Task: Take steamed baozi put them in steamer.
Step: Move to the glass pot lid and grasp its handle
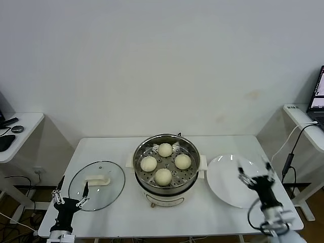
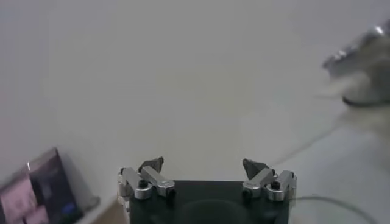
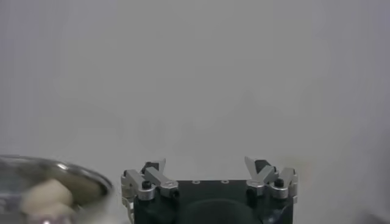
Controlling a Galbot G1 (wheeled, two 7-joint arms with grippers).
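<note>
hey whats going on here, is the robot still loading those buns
Nothing is being handled right now. All four steamed baozi sit on the perforated tray in the steamer, and the white plate beside it is bare. The left end effector hangs open by the glass lid lying on the table; the right end effector is open over the plate.

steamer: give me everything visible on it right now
The steamer is a round, shiny steel pot on a cream-white base with small side handles, standing upright mid-table between the glass lid on the robot's left and the empty white plate on its right. It is uncovered. Its perforated metal tray holds all four baozi, set in a diamond. Neither gripper touches it; in the right wrist view its rim shows blurred at the frame edge.
</note>
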